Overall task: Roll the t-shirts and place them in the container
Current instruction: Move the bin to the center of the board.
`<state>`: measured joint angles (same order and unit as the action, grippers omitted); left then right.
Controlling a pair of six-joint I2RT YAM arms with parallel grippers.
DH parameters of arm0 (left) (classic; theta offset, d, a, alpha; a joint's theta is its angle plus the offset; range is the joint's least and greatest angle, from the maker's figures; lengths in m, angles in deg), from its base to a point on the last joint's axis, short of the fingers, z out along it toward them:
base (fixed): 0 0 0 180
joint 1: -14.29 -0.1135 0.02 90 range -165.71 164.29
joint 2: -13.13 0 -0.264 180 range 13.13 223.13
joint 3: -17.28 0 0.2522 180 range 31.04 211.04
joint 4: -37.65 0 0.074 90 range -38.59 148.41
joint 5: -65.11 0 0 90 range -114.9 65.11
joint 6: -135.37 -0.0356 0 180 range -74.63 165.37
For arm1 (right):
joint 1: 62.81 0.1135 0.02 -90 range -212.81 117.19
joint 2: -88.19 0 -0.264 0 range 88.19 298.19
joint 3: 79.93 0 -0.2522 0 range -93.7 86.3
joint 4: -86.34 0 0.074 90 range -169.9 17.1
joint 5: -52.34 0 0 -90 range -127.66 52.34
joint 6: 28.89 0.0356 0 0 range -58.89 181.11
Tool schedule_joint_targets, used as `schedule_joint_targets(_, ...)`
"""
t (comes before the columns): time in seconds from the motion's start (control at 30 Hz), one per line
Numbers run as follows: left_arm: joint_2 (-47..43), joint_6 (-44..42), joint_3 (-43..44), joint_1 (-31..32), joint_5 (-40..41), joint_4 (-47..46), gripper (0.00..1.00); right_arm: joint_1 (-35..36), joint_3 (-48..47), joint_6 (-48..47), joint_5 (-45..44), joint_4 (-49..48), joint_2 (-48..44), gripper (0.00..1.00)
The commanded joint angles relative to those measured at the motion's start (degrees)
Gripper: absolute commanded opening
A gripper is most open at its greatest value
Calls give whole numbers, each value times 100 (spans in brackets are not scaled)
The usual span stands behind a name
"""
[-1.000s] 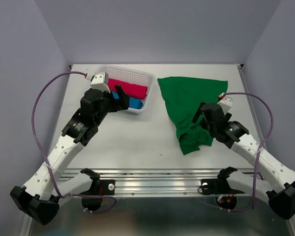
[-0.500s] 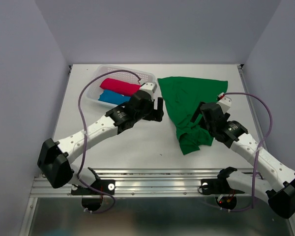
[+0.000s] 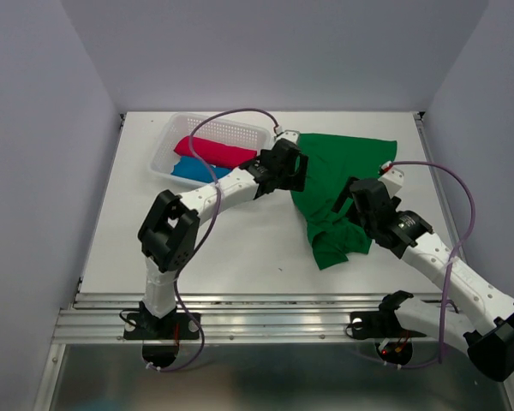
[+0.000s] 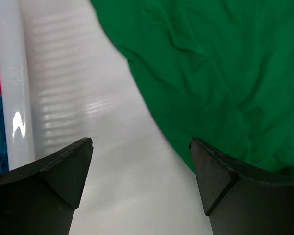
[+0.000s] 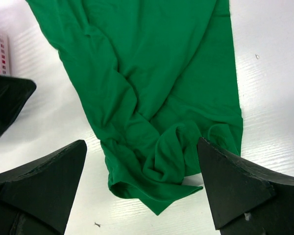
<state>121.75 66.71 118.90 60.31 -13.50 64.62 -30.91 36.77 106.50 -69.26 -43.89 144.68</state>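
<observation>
White table [image 3: 240,248], pale walls [image 3: 265,51]. Green t-shirt [image 3: 343,167] lies spread, near end bunched. Pink t-shirt [image 3: 216,152] and blue t-shirt [image 3: 190,169] sit in basket [image 3: 231,128], maybe rolled. Left gripper [image 4: 141,142] wide, empty, at green edge. Right gripper [image 5: 141,142] wide, empty, above bunched end. Risk: pinch 1 layer only, roll goes crooked.

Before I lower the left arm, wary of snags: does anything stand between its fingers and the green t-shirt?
Nothing visible. The open left fingers hover at the edge of the green t-shirt; the white basket sits aside.
</observation>
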Motion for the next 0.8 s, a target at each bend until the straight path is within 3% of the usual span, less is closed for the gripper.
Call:
schedule_joint_targets(0.0, 388, -192, 504, -400, 371, 410, 92, 9, -12, 102, -93, -120, -50, 100)
schedule_joint_targets(0.4, 353, -350, 338, -1226, 231, 349, 92, 9, -108, -73, 153, -147, 520, 100)
schedule_joint_targets(0.77, -15, -368, 276, -1605, -321, 331, 92, 9, -30, -461, 1427, -410, 1172, 100)
